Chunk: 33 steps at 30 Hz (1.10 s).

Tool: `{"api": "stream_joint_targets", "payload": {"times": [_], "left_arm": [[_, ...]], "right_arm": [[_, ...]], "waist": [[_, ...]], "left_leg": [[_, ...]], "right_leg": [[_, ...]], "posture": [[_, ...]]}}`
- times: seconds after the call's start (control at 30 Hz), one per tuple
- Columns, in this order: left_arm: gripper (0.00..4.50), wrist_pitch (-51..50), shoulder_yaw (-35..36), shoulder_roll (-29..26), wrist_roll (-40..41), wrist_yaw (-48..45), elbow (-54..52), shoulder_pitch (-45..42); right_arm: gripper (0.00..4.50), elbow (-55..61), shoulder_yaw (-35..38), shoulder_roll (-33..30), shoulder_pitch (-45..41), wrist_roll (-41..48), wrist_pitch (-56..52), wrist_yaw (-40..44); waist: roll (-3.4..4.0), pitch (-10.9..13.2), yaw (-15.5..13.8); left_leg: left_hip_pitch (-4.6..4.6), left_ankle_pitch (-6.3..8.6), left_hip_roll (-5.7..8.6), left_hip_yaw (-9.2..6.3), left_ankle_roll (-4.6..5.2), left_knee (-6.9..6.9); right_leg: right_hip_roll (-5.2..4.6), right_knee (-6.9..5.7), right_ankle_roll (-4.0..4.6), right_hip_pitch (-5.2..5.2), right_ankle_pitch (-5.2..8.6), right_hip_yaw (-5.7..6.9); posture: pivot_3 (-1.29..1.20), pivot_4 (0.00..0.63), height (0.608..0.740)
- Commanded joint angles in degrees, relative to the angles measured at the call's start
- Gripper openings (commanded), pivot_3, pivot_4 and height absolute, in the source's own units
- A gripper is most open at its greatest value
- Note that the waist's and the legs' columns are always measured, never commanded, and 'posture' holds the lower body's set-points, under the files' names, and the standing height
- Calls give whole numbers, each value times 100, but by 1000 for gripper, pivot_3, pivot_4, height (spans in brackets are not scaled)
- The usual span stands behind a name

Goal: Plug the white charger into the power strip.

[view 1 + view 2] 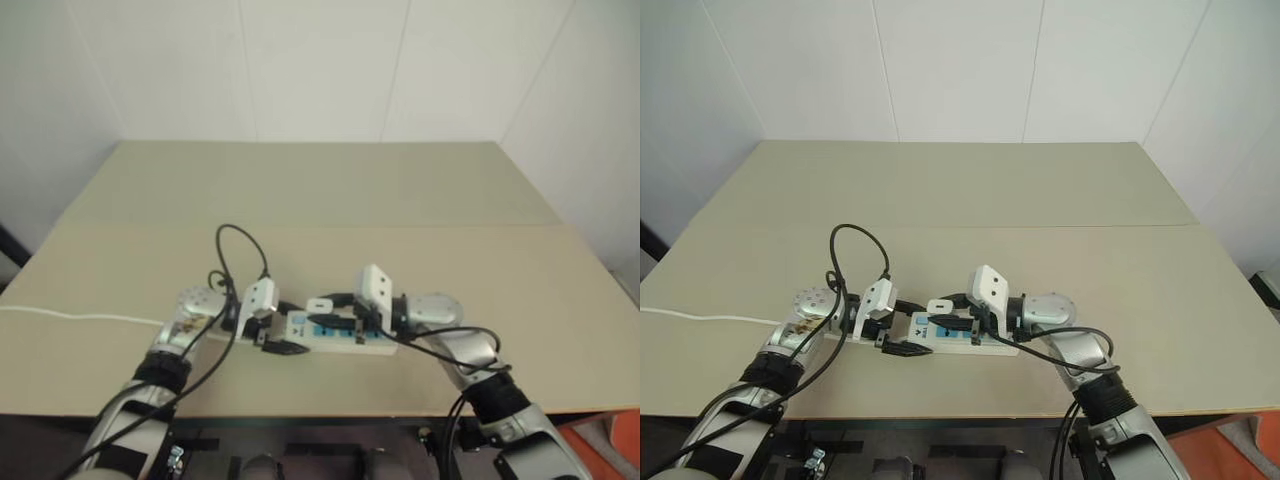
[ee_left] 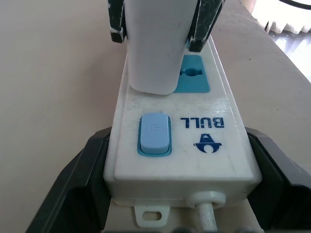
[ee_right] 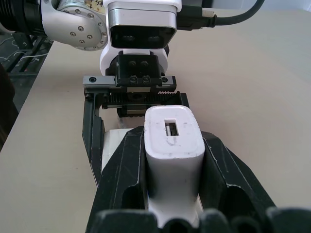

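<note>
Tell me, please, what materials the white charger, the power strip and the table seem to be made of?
White charger: likely smooth, slightly glossy plastic with rounded moulded edges.
Power strip: white hard plastic, scuffed, with blue plastic socket panels and switch.
Table: matte beige surface, perhaps laminate; no grain visible.

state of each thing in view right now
white charger: upright, gripped, held just above the strip's socket face
power strip: flat on the table, clamped at its switch end
left gripper: shut on power strip
right gripper: shut on white charger
</note>
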<state>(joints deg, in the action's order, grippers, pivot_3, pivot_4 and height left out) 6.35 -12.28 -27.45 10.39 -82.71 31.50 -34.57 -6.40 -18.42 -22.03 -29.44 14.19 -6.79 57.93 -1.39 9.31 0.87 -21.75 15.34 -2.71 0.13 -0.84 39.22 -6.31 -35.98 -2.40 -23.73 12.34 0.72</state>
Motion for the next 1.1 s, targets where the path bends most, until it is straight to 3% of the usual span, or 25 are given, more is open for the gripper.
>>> {"api": "stream_joint_targets", "payload": {"times": [0.03,0.13,0.83,1.1], "left_arm": [[3296,-19,156,-150,17,72,-131,-13],[3296,-42,164,-160,26,97,-171,21],[3296,-93,195,-246,36,152,-215,95],[3296,-83,202,-256,34,168,-207,102]], "right_arm": [[1161,-666,-183,-49,180,-359,-407,-35],[1161,-799,-102,-86,188,-335,-364,10],[1161,-700,89,-582,521,-137,-323,398],[1161,-819,12,-490,366,-208,-320,338]], "waist": [[0,0,15],[0,0,20],[-1,-1,-10],[-1,-1,-9]], "left_leg": [[14,0,-1,0,0,-4],[64,1,-1,2,1,-26],[58,5,-2,1,8,-28],[58,6,-2,2,9,-28]], "right_leg": [[1,3,0,13,1,1],[1,18,2,58,5,1],[1,24,0,57,8,2],[1,25,0,57,9,2]], "posture": [[0,150,740],[0,150,740],[0,150,740],[0,150,740]]}}
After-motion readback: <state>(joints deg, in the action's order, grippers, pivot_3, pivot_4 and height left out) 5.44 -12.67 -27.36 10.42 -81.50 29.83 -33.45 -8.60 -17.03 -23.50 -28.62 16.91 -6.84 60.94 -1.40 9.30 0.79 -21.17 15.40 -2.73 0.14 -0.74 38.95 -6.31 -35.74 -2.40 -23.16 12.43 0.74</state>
